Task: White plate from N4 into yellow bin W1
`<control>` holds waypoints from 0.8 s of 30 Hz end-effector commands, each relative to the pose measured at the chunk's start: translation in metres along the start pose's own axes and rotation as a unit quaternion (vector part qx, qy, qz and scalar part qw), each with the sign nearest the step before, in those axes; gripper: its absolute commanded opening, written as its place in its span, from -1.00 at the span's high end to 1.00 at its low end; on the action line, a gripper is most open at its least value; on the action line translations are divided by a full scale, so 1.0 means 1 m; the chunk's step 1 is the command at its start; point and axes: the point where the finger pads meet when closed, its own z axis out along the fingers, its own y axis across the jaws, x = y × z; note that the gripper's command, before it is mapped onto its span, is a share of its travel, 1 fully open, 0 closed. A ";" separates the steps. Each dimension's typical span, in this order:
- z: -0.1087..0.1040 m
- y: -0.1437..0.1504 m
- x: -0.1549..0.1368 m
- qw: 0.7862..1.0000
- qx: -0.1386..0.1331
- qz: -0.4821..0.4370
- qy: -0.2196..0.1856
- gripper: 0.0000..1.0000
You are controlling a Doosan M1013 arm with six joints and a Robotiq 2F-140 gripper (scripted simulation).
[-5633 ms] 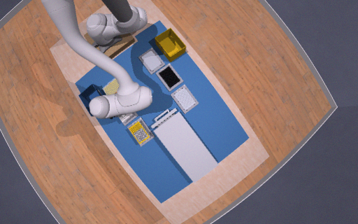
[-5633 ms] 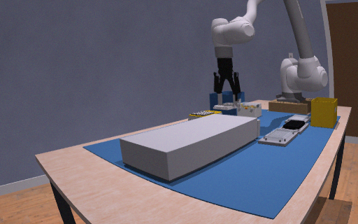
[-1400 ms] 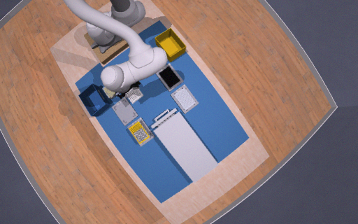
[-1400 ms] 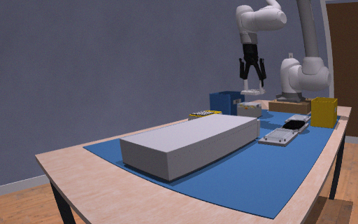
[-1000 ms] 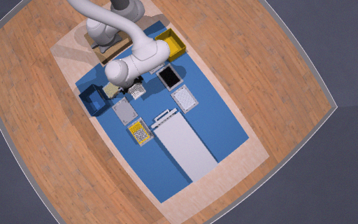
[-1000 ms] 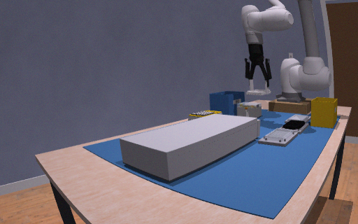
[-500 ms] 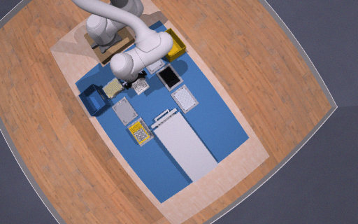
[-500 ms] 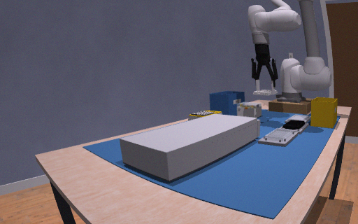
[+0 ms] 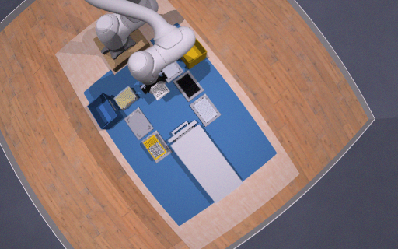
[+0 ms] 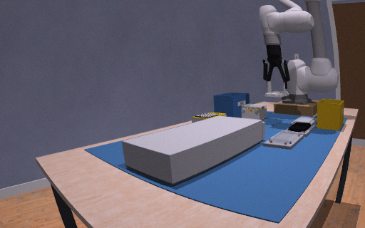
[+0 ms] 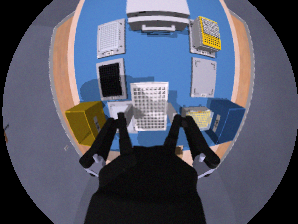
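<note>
My gripper (image 10: 276,87) hangs high above the back of the bench and is shut on the white plate (image 10: 276,94), which it holds flat by its edges. From above, the white plate (image 9: 161,90) is over the blue mat, between the nest with a cream plate (image 9: 126,97) and the nest with a black plate (image 9: 188,85). The yellow bin W1 (image 9: 194,54) stands upright at the back right of the mat, apart from the plate. In the wrist view the plate (image 11: 148,104) lies between my fingers, with the yellow bin (image 11: 83,123) to the left.
A blue bin (image 9: 102,110) stands at the mat's left edge. An empty grey nest (image 9: 138,123), a nest with a yellow plate (image 9: 156,146) and a nest with a white plate (image 9: 205,110) lie on the mat. A large grey box (image 9: 206,161) fills the middle.
</note>
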 end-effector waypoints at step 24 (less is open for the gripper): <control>0.000 -0.058 -0.020 1.000 0.000 0.000 0.000 0.80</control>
